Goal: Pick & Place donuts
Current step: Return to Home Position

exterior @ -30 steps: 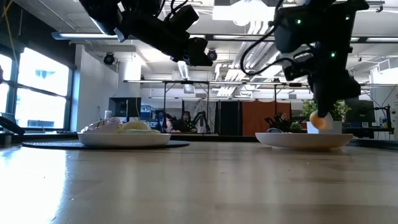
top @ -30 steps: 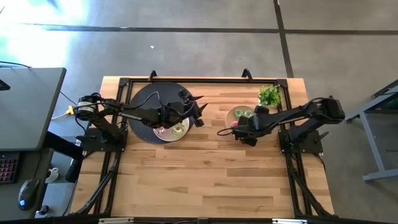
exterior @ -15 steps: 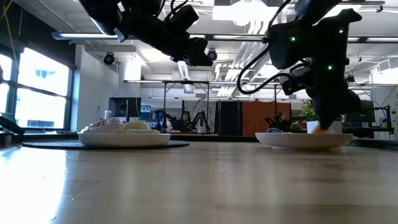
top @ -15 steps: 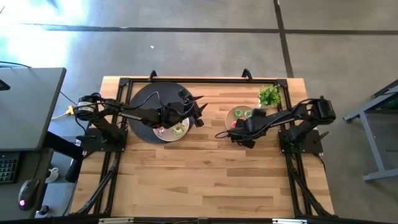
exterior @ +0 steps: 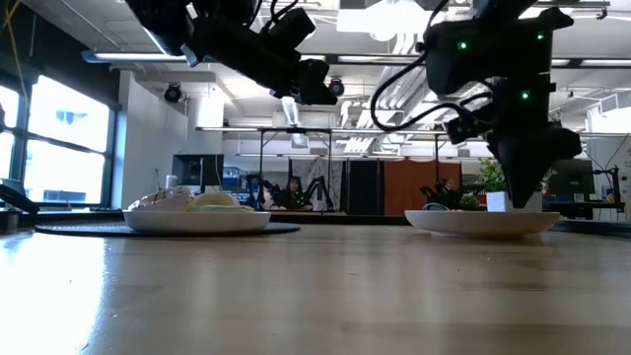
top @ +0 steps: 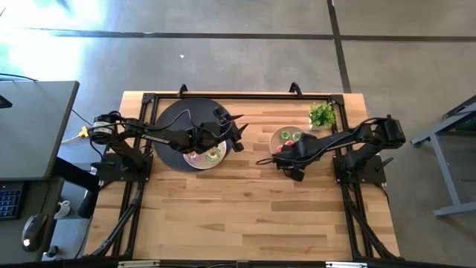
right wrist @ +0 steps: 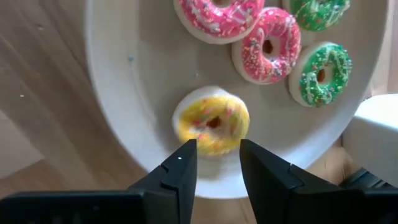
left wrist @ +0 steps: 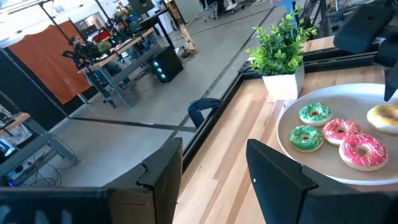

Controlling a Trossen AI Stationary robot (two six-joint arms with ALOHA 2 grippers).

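Wooden tabletop [top: 245, 201], centre right of high view: round white plate [right wrist: 124, 74] carries small yellow sprinkled ring donut [right wrist: 211, 121], two pink donuts [right wrist: 267, 43], two green donuts [right wrist: 320, 71]. Right gripper [right wrist: 214, 152] over plate's near edge, fingers narrowly parted, empty; yellow donut lies just beyond fingertips. Left gripper [left wrist: 214, 158] parted, empty, near frame centre.

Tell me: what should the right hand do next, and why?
Probably lift the right hand straight up off the white plate: its fingers are open and the yellow donut lies free there beside pink donuts and green donuts. The left hand hovers near the other plate.
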